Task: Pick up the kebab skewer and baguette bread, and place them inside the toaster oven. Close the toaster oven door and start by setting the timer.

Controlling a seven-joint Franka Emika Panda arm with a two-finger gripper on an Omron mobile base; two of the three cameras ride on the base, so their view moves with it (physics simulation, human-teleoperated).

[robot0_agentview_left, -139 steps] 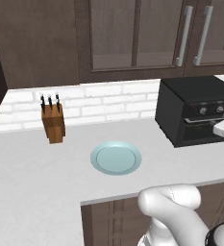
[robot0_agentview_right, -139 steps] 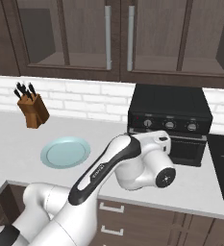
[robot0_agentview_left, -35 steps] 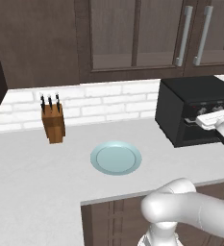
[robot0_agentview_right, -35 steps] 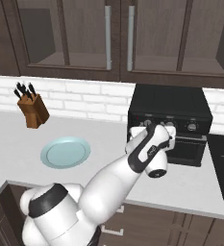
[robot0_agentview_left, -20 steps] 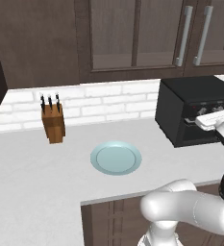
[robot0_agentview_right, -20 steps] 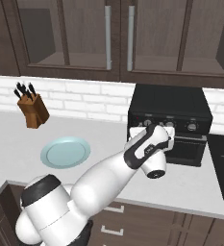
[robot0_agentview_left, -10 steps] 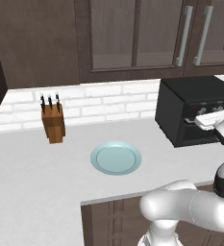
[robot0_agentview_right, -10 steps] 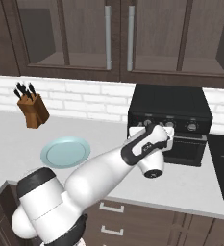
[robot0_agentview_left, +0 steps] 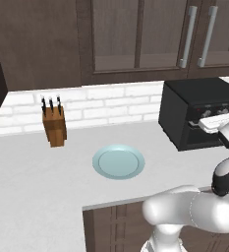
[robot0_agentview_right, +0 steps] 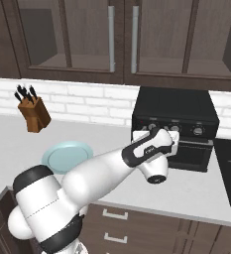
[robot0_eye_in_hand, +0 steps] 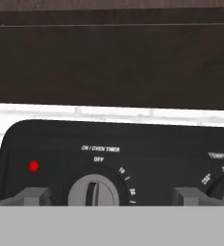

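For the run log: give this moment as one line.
phase: set timer | gripper: open, straddling timer knob | knob: at OFF | toaster oven door: closed | plate: empty

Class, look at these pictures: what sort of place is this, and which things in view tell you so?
A kitchen, rendered rather than real. A knife block and a plate sit on a pale counter. A black toaster oven stands against a white brick backsplash, under dark glass-fronted cabinets.

A wooden knife block (robot0_agentview_left: 54,127) stands near the counter's (robot0_agentview_left: 32,182) back edge; a pale blue plate (robot0_agentview_left: 118,162) lies near its front edge.
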